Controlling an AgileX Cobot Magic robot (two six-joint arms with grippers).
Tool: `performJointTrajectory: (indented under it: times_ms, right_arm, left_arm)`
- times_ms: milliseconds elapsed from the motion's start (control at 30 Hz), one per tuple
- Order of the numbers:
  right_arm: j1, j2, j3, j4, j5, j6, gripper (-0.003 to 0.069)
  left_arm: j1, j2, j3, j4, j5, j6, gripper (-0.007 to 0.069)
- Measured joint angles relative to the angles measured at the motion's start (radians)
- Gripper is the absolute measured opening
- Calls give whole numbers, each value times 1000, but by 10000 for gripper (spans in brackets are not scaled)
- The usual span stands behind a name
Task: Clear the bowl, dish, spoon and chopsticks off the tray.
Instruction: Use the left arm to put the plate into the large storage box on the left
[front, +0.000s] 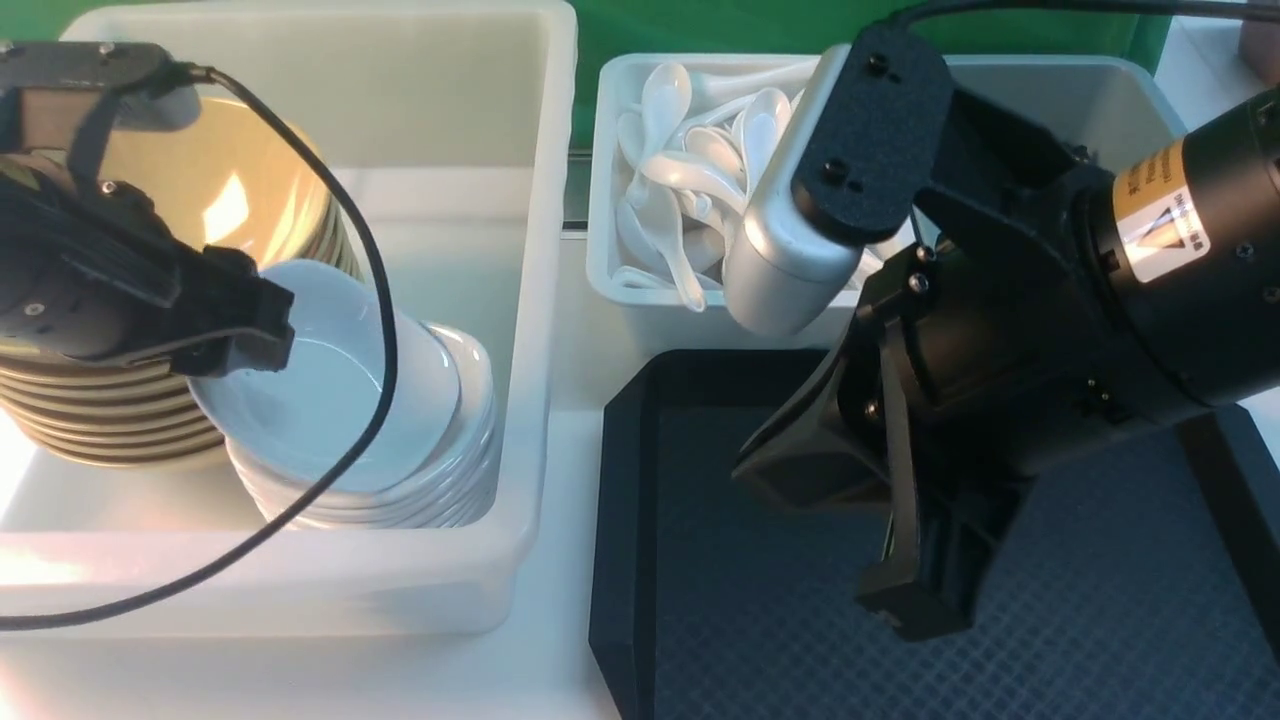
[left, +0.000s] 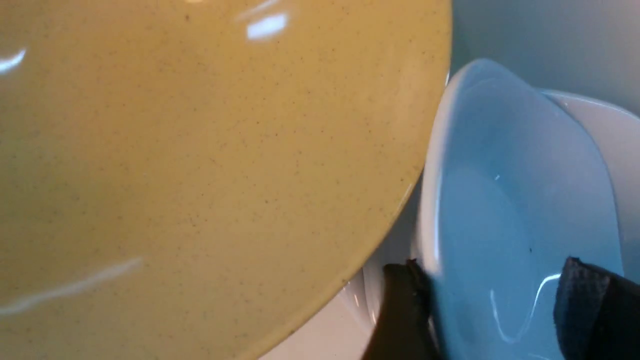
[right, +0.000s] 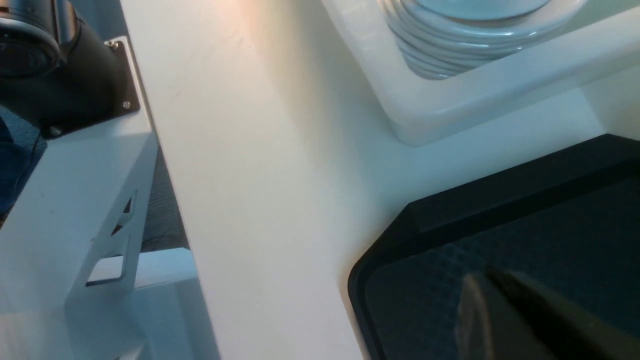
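Right gripper (front: 915, 600) hangs clenched, empty; left gripper (front: 262, 335), released astride the rim of the small glossy white dish (front: 330, 400), should close on the rim again.

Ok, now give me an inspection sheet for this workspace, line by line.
Surface: white tabletop with the black tray on it. No tableware shows on the tray's visible part, and the right arm hides much of it.
Job's things: top dish lies tilted on the dish stack, beside the tan bowls, in the large white bin. Spoons are in the smaller bin. Chopsticks: nothing seen.
Clutter: nothing seen.
Claws: left claw open, jaws astride the top dish's rim. Right claw shut, empty, over the tray.
Cables: black cable loops from the left arm over the dishes and the bin's front wall.
Surroundings: green backdrop.
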Motion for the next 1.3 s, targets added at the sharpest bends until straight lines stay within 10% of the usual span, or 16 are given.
performJointTrajectory:
  times_ms: [367, 833, 1300]
  right_arm:
    - [0, 0, 0, -22, 1, 0, 42]
    - [0, 0, 0, -33, 15, 0, 43]
    - [0, 0, 0, -37, 31, 0, 45]
  left_arm:
    - [0, -47, -125, 2, 141, -2, 510]
    - [0, 8, 2, 45, 40, -6, 29]
    - [0, 57, -3, -12, 14, 42, -11]
